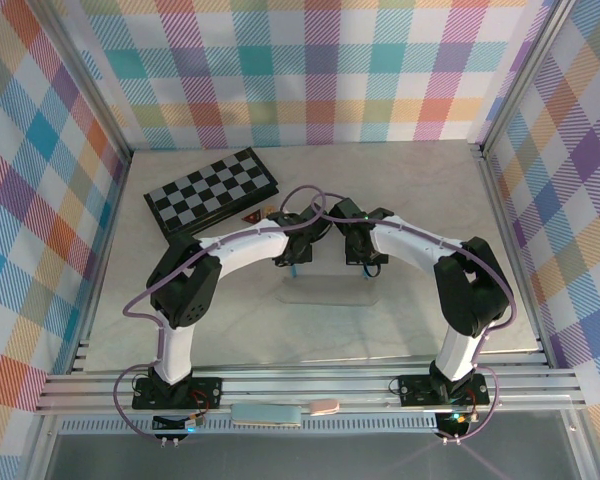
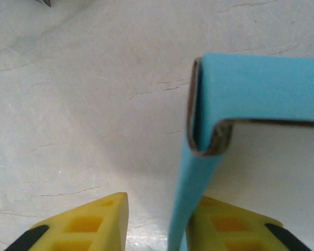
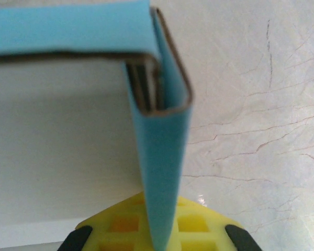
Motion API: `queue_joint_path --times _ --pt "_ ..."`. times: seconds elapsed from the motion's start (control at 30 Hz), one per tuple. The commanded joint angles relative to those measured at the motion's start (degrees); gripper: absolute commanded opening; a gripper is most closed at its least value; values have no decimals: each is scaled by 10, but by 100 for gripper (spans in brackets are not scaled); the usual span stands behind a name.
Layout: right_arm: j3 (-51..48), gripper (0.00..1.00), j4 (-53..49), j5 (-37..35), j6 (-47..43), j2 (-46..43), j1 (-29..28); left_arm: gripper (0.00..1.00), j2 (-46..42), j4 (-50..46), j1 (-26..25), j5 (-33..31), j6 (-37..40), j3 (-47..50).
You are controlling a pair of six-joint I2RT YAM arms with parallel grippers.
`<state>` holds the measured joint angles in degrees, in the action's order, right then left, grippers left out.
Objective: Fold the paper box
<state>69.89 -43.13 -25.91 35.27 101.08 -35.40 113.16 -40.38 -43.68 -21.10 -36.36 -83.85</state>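
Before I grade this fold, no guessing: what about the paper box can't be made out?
- Top view: the arms hide most of the paper box.
- Left wrist: box runs off the right edge; left tool cut by the bottom edge.
- Right wrist: card wall hides the right tool gap.
- Top view: small item beside the checkerboard, too small.

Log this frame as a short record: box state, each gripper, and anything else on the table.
paper box: turquoise, side walls folded upright, standing on the table
left gripper: open, straddling the box's left end wall, one finger clear of the card
right gripper: shut on the box's right end wall
other: checkerboard at far left, apart from the box
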Motion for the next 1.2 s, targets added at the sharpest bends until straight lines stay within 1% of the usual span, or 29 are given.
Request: queue_joint_path --times 0.0,0.03,0.07,0.33,0.4,0.53,0.63,0.7,0.77,0.93,1.0,1.17 --pt "9 0 -26 -12 13 8 -4 36 -40 -20 4 1 0 -28" --pt "9 0 -26 -12 13 7 -4 50 -52 -19 4 10 -3 -27" --pt "9 0 -26 -10 15 7 -4 52 -62 -18 6 20 -9 -27" --pt "2 0 -27 3 26 5 3 53 -146 26 28 91 -27 10" --pt "3 0 -30 7 30 4 7 53 -168 33 35 91 -27 15" --pt "19 0 -51 28 60 1 24 52 -199 14 53 80 -24 -4" --pt "47 0 -88 60 123 5 43 52 -215 0 60 74 -21 -21" --pt "78 0 -128 70 173 13 50 52 -221 -22 62 66 -22 -39" --pt "119 0 -173 79 240 27 60 52 -223 -50 63 57 -28 -57" --pt "246 0 -318 114 407 87 86 51 -237 -87 62 43 -37 -69" --pt "282 0 -357 130 468 104 92 51 -244 -97 62 40 -38 -72" --pt "272 0 -344 231 586 120 115 51 -259 -113 62 35 -38 -79"
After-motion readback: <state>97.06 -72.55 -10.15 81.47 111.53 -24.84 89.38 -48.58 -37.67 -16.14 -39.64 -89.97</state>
